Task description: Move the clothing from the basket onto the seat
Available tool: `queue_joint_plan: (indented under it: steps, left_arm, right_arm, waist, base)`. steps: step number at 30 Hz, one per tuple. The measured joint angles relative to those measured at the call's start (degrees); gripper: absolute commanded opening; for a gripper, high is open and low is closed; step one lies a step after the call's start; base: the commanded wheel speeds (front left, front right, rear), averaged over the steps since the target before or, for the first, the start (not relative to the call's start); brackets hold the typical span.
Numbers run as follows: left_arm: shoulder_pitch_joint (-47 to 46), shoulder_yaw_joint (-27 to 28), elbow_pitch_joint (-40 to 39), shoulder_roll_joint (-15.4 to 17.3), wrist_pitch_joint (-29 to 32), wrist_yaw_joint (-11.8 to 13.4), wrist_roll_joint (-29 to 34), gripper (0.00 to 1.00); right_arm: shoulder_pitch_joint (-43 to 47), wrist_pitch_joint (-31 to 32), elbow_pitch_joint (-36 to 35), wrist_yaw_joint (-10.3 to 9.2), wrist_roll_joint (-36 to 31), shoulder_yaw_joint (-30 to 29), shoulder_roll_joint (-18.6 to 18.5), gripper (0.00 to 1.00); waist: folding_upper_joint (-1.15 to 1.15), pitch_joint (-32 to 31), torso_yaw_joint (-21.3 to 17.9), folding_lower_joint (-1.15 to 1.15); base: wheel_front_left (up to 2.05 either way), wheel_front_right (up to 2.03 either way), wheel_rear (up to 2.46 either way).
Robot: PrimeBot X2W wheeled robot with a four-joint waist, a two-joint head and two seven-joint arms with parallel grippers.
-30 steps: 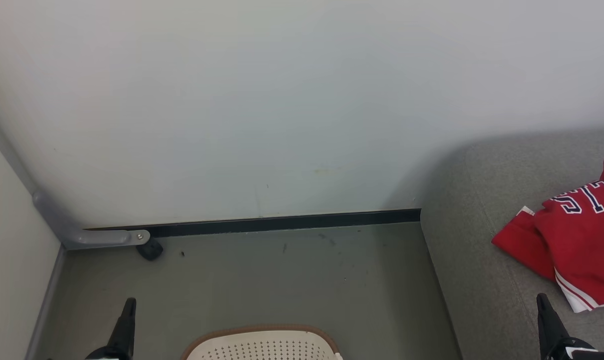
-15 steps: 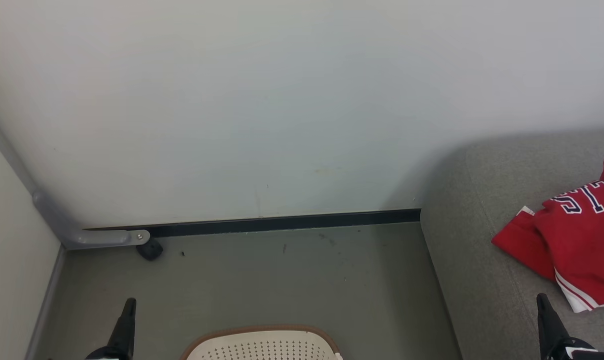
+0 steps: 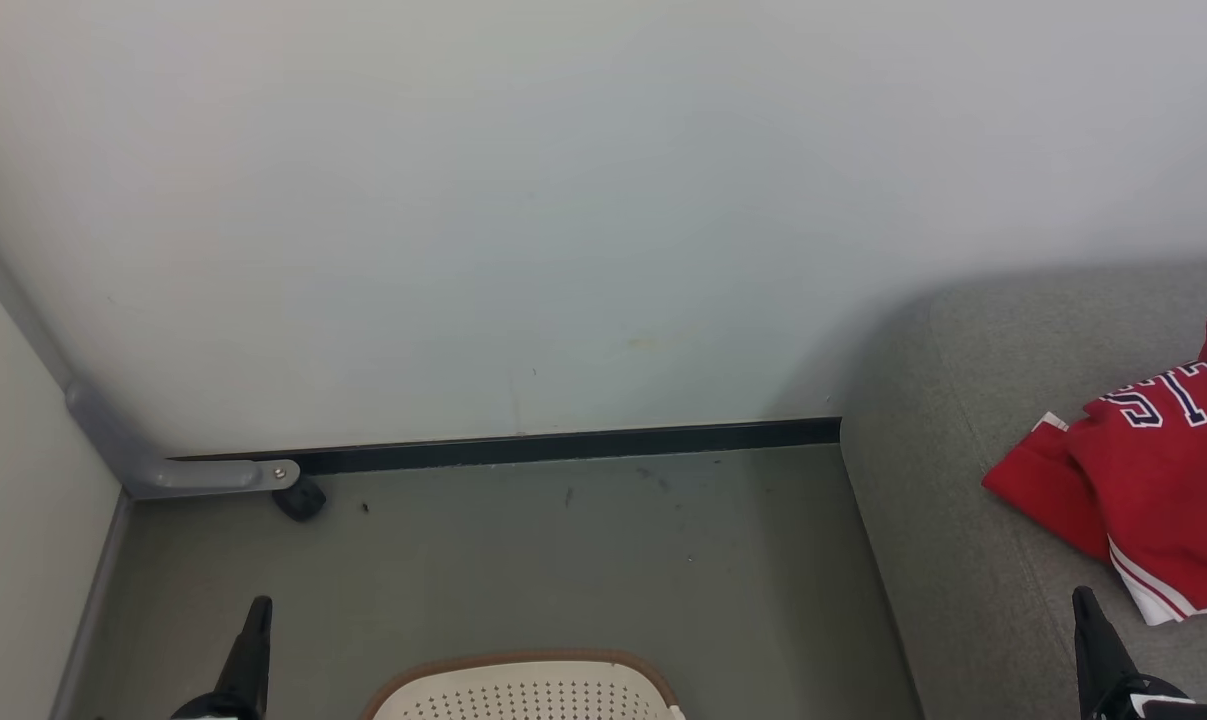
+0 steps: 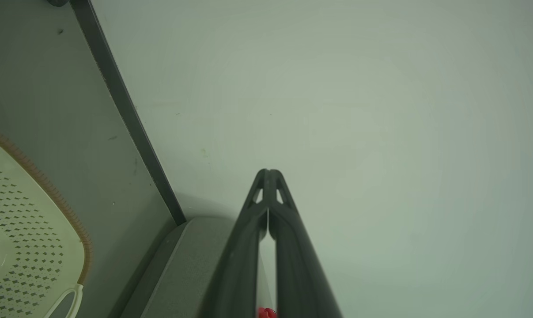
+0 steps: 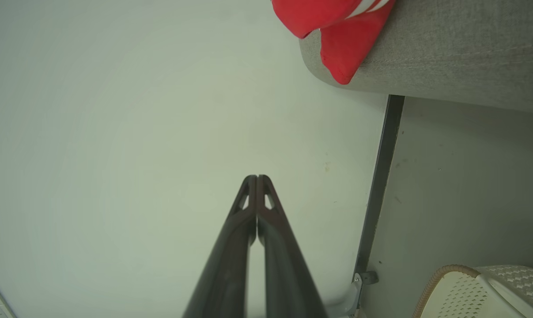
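**A:** Where is the clothing?

**B:** Red clothing (image 3: 1153, 470), including a jersey with white trim and dark lettering, lies heaped on the grey seat (image 3: 948, 420) at the far right. One red corner reaches the cushion's edge.

**A:** And the basket?

**B:** The cream basket (image 3: 523, 690) sits on the floor (image 3: 563, 560) at the near centre, well apart from the clothing. The part of its perforated inside that shows is bare. The rest is cut off, so I cannot tell whether anything is left in it.

**A:** What about the arms?

**B:** The left tool (image 4: 268, 173) and right tool (image 5: 256, 178) each have their fingers pressed together, holding nothing and pointing at the pale wall (image 3: 563, 200).

**A:** So how far along is it?

**B:** The move looks finished or nearly so. Only a check of the basket's hidden part seems left.
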Motion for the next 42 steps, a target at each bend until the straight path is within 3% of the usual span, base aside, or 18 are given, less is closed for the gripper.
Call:
queue_joint_plan:
  steps: [42]
  left_arm:
    - [0.0,0.0,0.0,0.0,0.0,0.0,0.0,0.0]
  right_arm:
    - [0.0,0.0,0.0,0.01,0.0,0.0,0.0,0.0]
  waist:
    - [0.0,0.0,0.0,0.0]
  base:
    - [0.0,0.0,0.0]
